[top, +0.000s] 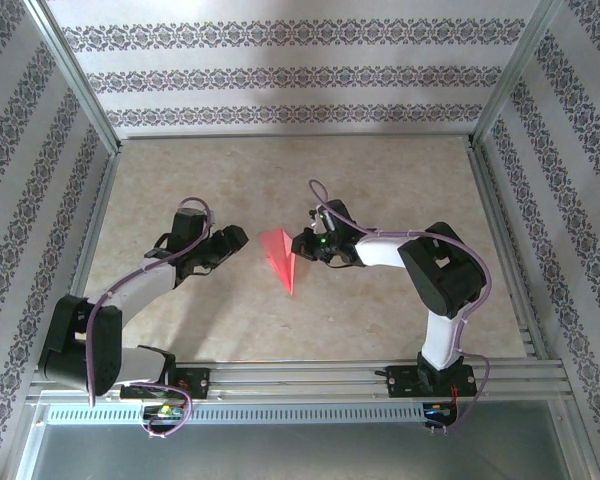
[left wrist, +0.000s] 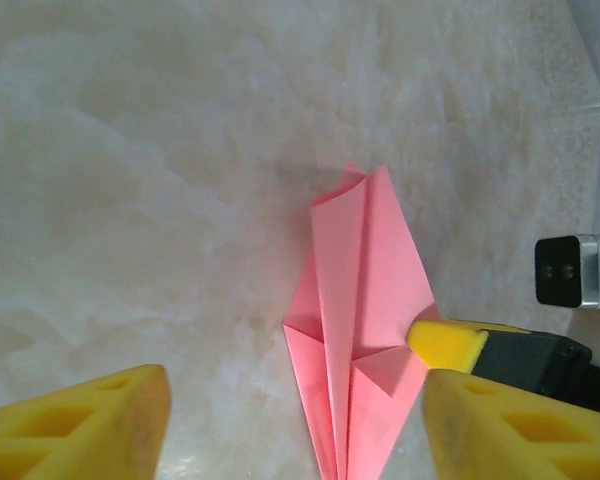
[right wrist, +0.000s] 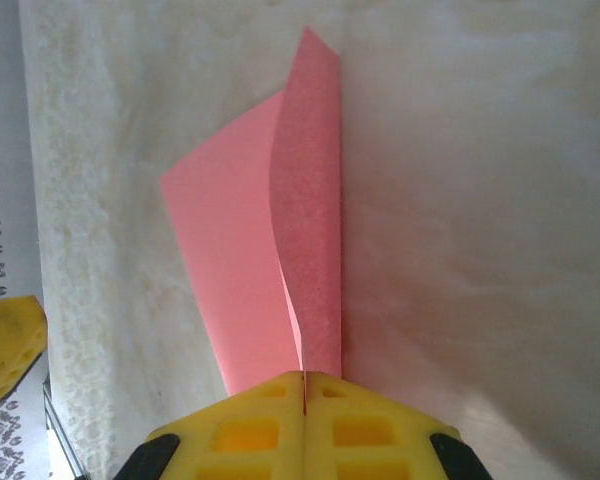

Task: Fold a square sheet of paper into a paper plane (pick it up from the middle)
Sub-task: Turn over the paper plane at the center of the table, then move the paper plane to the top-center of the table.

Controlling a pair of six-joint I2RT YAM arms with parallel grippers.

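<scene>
Pinching the paper plane (right wrist: pixel 280 250), the right gripper (right wrist: pixel 303 380) is clamped tight; the left gripper (top: pixel 238 238) hovers nearby, jaws parted, gripping nothing.

We looked down on a table (top: pixel 380 180) topped in pale beige, marble-patterned sheet. It was lit softly and evenly, with only faint shadows. Behind the table stood a back wall (top: pixel 300 70) papered in white with horizontal bands of dark grey floral ornament. A left side wall (top: pixel 20 150) and a right side wall (top: pixel 580 150) flanked the table in the same paper, their bands slanting in our view. Silver metal posts (top: pixel 75 75) rose from the table's far corners. Along its near edge ran aluminium rails (top: pixel 310 372), with a white slotted strip (top: pixel 310 412) and a grey panel (top: pixel 310 450) just in front of them.
</scene>
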